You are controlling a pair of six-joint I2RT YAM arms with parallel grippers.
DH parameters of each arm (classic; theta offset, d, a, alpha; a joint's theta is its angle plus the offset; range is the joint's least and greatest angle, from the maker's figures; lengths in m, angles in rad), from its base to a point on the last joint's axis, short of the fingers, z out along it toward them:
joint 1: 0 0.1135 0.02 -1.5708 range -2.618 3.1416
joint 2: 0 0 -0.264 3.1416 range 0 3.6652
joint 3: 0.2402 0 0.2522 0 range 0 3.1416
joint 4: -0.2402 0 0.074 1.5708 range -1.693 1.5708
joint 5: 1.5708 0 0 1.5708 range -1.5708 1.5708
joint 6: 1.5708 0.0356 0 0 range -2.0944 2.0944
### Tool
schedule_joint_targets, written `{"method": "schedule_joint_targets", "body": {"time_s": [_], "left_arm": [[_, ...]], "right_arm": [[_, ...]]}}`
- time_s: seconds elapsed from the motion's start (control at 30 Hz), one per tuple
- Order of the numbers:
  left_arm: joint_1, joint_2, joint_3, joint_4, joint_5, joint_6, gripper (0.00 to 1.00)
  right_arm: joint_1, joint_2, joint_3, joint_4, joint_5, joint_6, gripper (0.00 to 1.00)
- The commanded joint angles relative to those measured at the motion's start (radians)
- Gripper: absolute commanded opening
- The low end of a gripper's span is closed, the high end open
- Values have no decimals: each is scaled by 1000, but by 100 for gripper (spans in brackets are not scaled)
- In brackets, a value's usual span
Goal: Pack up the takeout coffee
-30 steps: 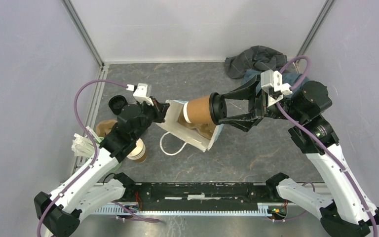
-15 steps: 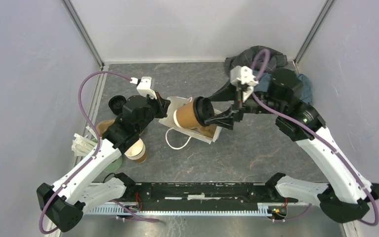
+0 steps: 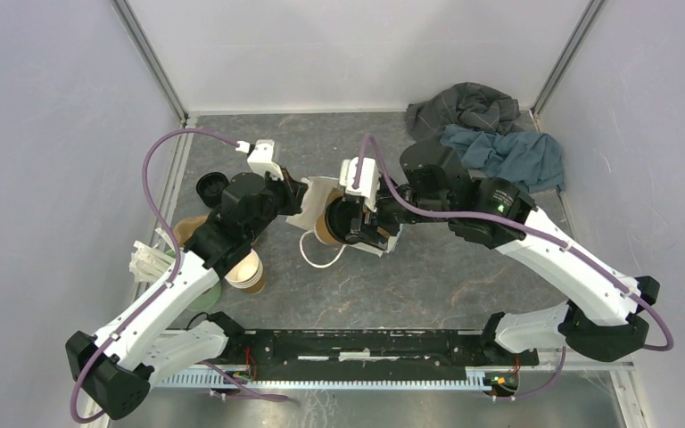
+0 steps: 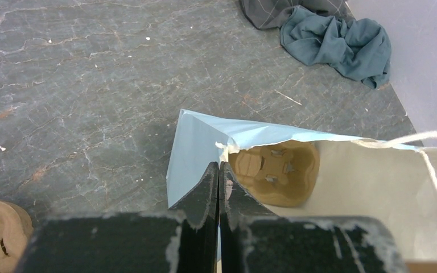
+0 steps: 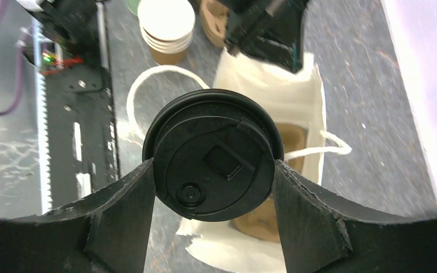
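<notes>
Now that the right gripper [image 5: 211, 170] has moved a little further left and down, its clamped takeout coffee [image 5: 213, 151] sits mid-table at the mouth of the bag [image 4: 353, 182]. Meanwhile the left gripper [image 4: 218, 170] pinches the bag's rim, and packing looks imminent.

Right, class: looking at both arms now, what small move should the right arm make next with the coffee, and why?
Probably ease the cup on into the bag, toward the cardboard tray inside. The right gripper holds it at the opening, and the left gripper is pinched shut on the bag's edge, holding the mouth open.
</notes>
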Motion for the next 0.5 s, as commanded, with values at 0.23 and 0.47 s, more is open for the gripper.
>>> {"method": "schedule_joint_targets", "body": {"time_s": [0.23, 0.47], "left_arm": [[-2, 12, 60, -85, 16, 24, 19], [-3, 46, 95, -146, 63, 47, 56]], "right_arm": [[43, 10, -99, -21, 183, -135, 0], [49, 13, -136, 32, 174, -110, 0]]}}
